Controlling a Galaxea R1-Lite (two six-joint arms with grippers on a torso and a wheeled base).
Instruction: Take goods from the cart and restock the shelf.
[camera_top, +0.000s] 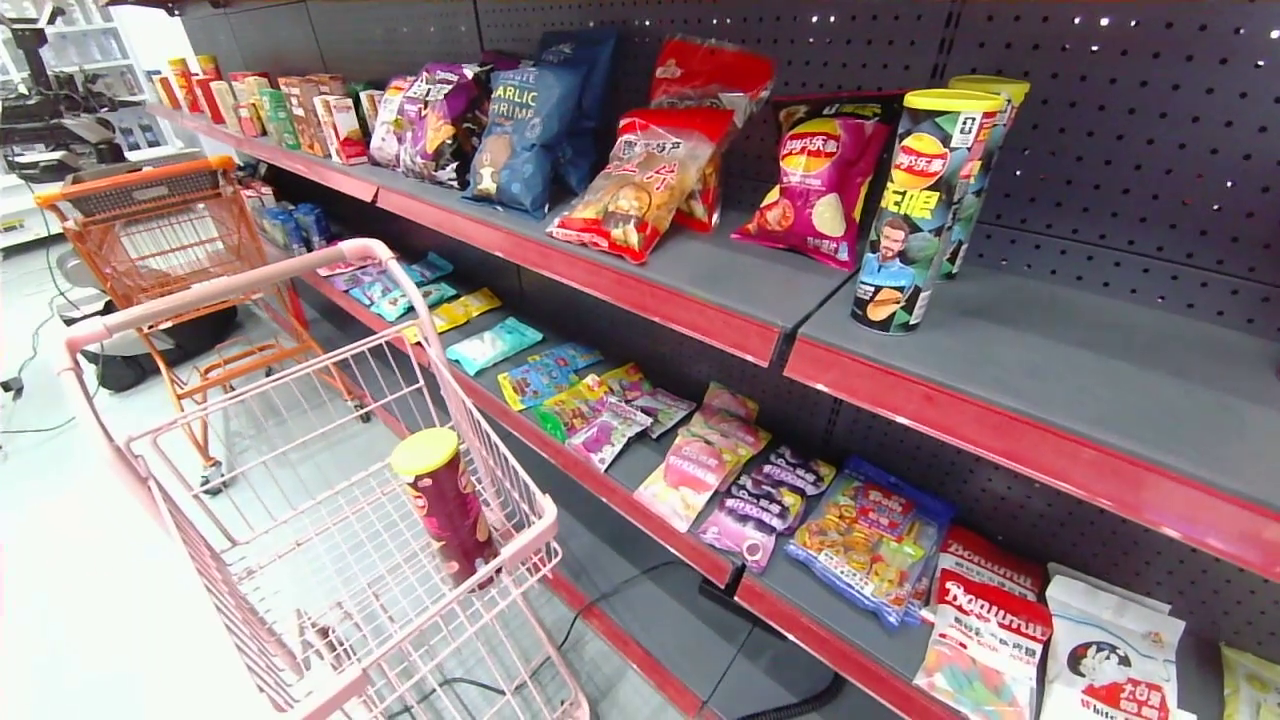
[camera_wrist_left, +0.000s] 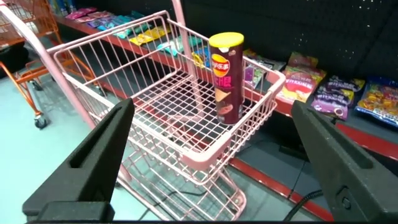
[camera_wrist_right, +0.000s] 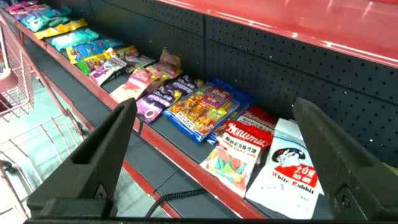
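Can (camera_top: 445, 500) in cart (camera_top: 230, 289), shelf (camera_top: 1050, 370) to right

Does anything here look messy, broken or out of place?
Nothing is spilled or damaged. One dark-red can stands alone in a corner of the pink cart, while two similar cans stand on the top shelf. A black cable also trails on the floor below the shelves.

Two carts (camera_top: 230, 285) (camera_top: 130, 184), perhaps three chip cans (camera_top: 447, 507) (camera_top: 920, 200) (camera_top: 992, 86)

The pink cart (camera_top: 240, 283) runs off the head view's bottom edge at its near end, its wire wall screens the foot of the chips can (camera_top: 445, 500) inside it, and the boxes (camera_top: 300, 115) on the shelf (camera_top: 1050, 370) far beyond it are too small to tell apart.
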